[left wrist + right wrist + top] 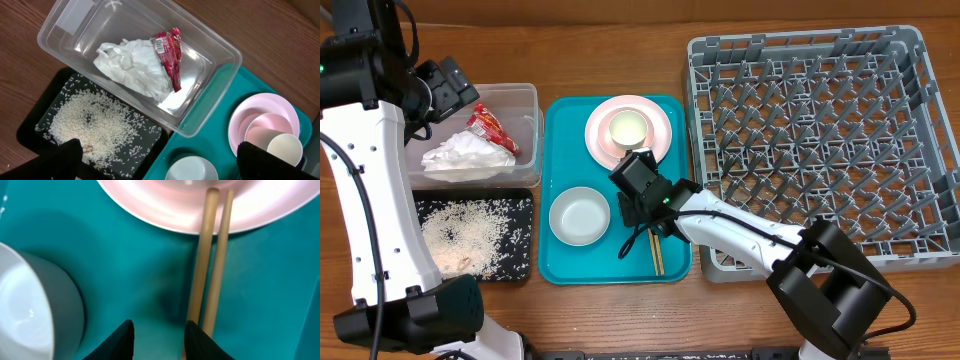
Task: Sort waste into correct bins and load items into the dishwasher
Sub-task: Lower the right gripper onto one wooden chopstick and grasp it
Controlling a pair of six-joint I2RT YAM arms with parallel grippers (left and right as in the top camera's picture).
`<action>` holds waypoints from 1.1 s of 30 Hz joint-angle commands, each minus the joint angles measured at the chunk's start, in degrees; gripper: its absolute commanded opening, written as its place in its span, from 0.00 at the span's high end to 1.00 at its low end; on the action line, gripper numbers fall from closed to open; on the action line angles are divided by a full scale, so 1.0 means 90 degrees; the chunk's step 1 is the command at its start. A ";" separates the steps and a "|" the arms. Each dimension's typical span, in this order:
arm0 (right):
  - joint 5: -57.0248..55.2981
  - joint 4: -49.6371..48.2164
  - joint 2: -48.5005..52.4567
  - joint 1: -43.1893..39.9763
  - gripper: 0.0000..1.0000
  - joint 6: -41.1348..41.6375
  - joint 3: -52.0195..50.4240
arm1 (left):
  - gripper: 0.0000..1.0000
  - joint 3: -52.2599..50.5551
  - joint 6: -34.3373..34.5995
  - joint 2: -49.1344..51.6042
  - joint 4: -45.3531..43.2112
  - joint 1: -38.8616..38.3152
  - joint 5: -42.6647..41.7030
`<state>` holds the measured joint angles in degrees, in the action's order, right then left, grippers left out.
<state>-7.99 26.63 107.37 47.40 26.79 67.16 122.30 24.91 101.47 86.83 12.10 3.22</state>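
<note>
The clear tub point(525, 100) holds the crumpled white napkin point(465, 155) and the red wrapper point(488, 128); both also show in the left wrist view, napkin point(132, 67) and wrapper point(170, 52). The black tray point(520, 205) holds the rice point(465, 235). On the teal tray point(560, 265) are the pink plate point(660, 118) with the white cup point(628, 128), a white bowl point(580, 215) and the chopsticks point(655, 250). My left gripper point(167, 162) hangs open and empty above the tub. My right gripper point(160, 340) is open, low over the teal tray, its right finger against the chopsticks point(210, 270).
The grey dish rack point(820, 140) stands at the right, touching the teal tray's right side. The tub and black tray sit left of the teal tray. In the right wrist view the white bowl point(35, 310) is close on the left and the pink plate's rim point(165, 217) lies ahead.
</note>
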 commanded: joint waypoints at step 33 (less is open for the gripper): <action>-0.0221 -0.0282 0.0160 0.0015 0.75 0.0056 -0.0342 | 0.00 0.0034 -0.0051 -0.0068 -0.0007 0.0000 -0.0027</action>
<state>-9.47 24.67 107.63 47.40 26.96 64.38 122.30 24.91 101.47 86.83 12.10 3.25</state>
